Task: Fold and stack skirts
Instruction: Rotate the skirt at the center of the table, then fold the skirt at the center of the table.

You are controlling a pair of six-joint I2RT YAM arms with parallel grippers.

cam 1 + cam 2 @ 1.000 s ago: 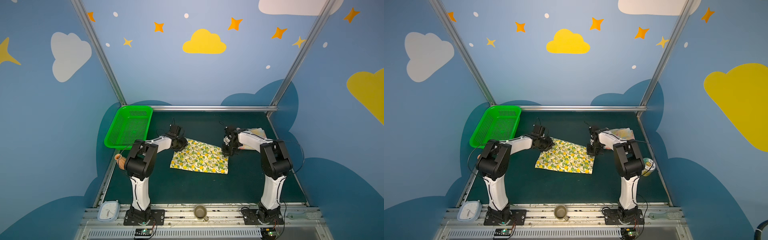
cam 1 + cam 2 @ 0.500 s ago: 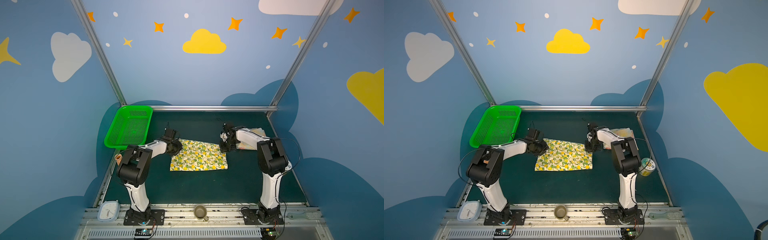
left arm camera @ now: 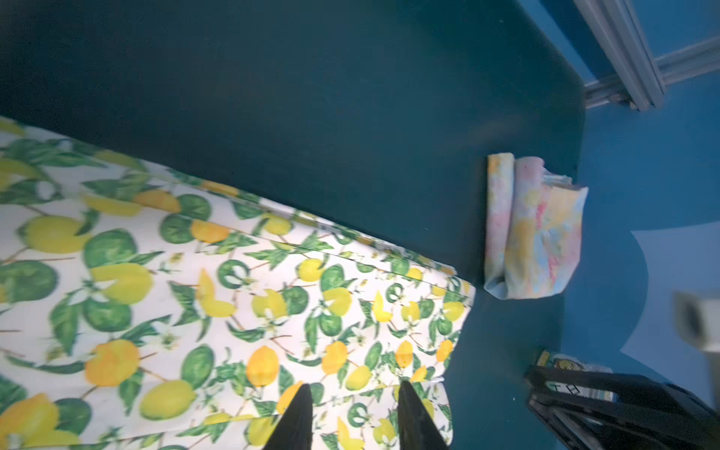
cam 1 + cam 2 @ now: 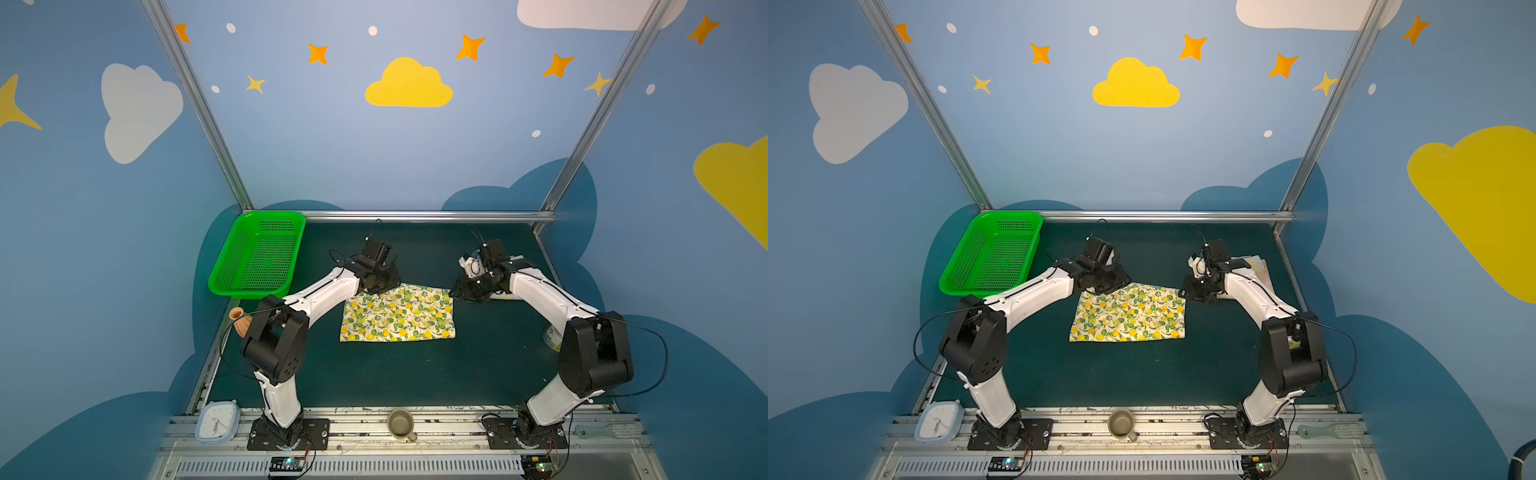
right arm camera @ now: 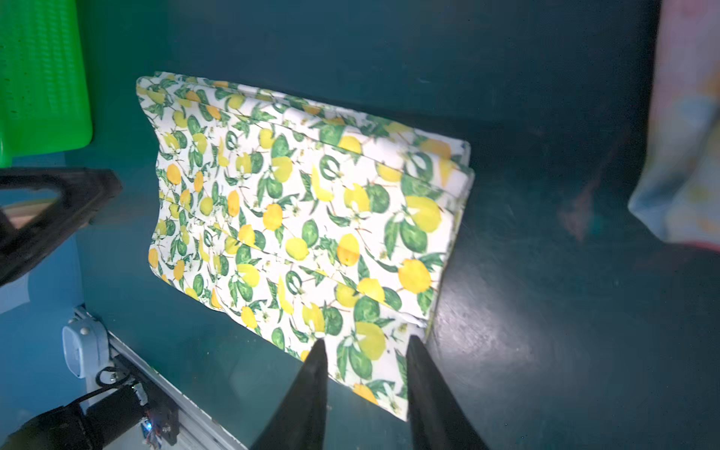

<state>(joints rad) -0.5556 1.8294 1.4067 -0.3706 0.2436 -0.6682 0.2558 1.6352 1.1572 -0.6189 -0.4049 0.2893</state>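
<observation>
Two thin cloth skirts: lemon skirt (image 4: 397, 313), a flat pleated rectangle; floral skirt (image 3: 533, 230), a folded bundle at its 2 o'clock. Left gripper (image 3: 352, 413) and right gripper (image 5: 366, 385): jaws parted, empty.

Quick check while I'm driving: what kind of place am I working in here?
Probably a lab robot cell, not a home: aluminium frame, cloud-painted walls, left arm and right arm bolted to a rail by a green mat holding the lemon skirt.

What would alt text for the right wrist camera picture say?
A folded lemon skirt lies flat on a dark green table, with the right gripper open over one corner. A green basket and a pastel skirt show at the edges.
</observation>
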